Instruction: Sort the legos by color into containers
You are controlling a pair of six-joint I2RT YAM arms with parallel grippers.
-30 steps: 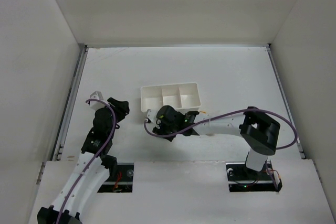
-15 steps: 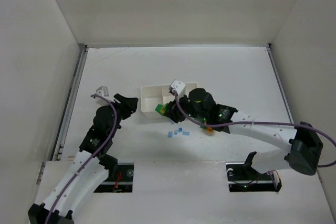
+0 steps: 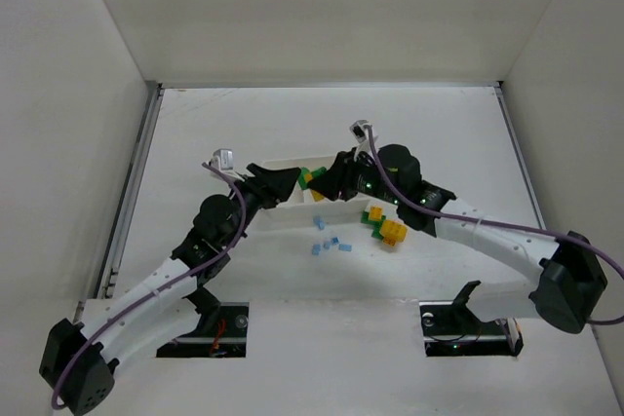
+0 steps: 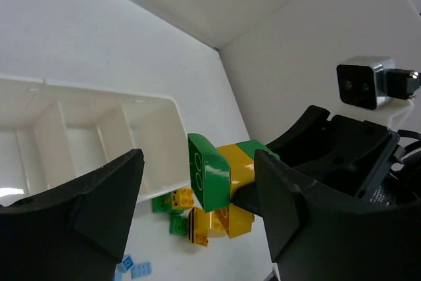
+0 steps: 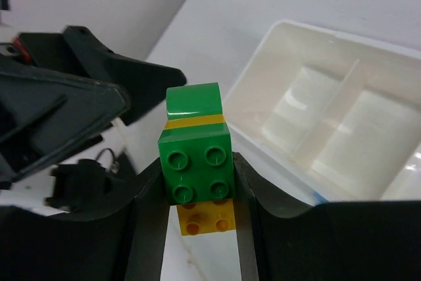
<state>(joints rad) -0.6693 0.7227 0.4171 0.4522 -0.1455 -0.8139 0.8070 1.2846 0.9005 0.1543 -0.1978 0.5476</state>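
Note:
A stack of legos, green, yellow and green (image 5: 197, 156), is clamped between my right gripper's (image 5: 197, 182) fingers and held in the air near the white tray's corner. From above, the stack (image 3: 313, 178) hangs over the tray (image 3: 292, 213), whose three containers (image 5: 329, 116) look bare. My left gripper (image 4: 197, 189) stands open just short of the stack's free green end (image 4: 209, 172). Loose green and yellow legos (image 3: 383, 226) and small light blue ones (image 3: 330, 243) lie on the table in front of the tray.
The table is a white enclosure with walls at the back and both sides. Both arms meet over the tray, the left gripper (image 3: 286, 182) almost touching the right gripper (image 3: 331, 180). The right wrist camera (image 4: 362, 82) shows close above.
The right gripper has risen and moved forward, carrying the stack over the tray. The left arm has reached in towards it and its jaws have opened wider.

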